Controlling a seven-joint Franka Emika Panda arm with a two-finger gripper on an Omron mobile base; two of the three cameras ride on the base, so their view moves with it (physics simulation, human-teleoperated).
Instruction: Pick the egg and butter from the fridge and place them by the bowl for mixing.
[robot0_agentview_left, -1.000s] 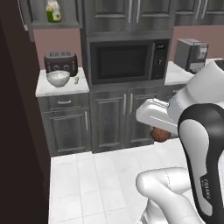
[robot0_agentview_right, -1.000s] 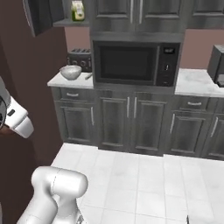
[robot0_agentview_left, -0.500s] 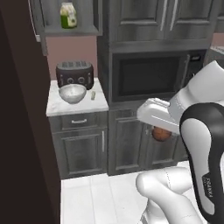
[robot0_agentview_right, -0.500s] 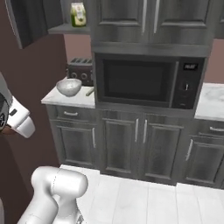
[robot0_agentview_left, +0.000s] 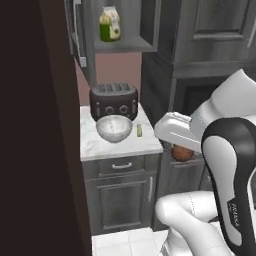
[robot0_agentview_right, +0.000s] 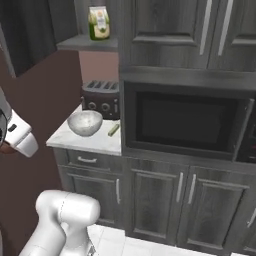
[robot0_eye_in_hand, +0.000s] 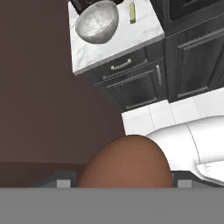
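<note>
**kitchenbot_fan:** So where's everything sitting right now? Any room on that counter?

**simwatcher:** The egg (robot0_eye_in_hand: 124, 162) is sitting right between the gripper's (robot0_eye_in_hand: 124, 183) jaws, which are closing around it from both sides, so it's gripped. From the left base camera you can see it peeking out reddish-brown under the white hand (robot0_agentview_left: 182, 153), well off the counter's right edge and higher than the top.

The bowl (robot0_agentview_left: 114, 128) is resting on the little marble counter (robot0_agentview_left: 120, 146), just in front of the black toaster (robot0_agentview_left: 113, 101). The butter (robot0_agentview_left: 139, 130) is lying flat just to the right of the bowl, not touching it.

**kitchenbot_fan:** Which way is the butter pointing?

**simwatcher:** Its long axis is running front to back, roughly parallel to the counter's side edge. In the right base camera it's looking slightly angled (robot0_agentview_right: 114, 130).

Open room: a bare strip is showing along the counter's front edge, ahead of the bowl and butter. The left side is hemmed in by a tall dark brown panel (robot0_agentview_left: 35, 125), the right by the dark cabinet column (robot0_agentview_right: 180, 75) holding the microwave (robot0_agentview_right: 187, 120). A carton (robot0_agentview_left: 109, 23) is standing on the shelf above.
</note>
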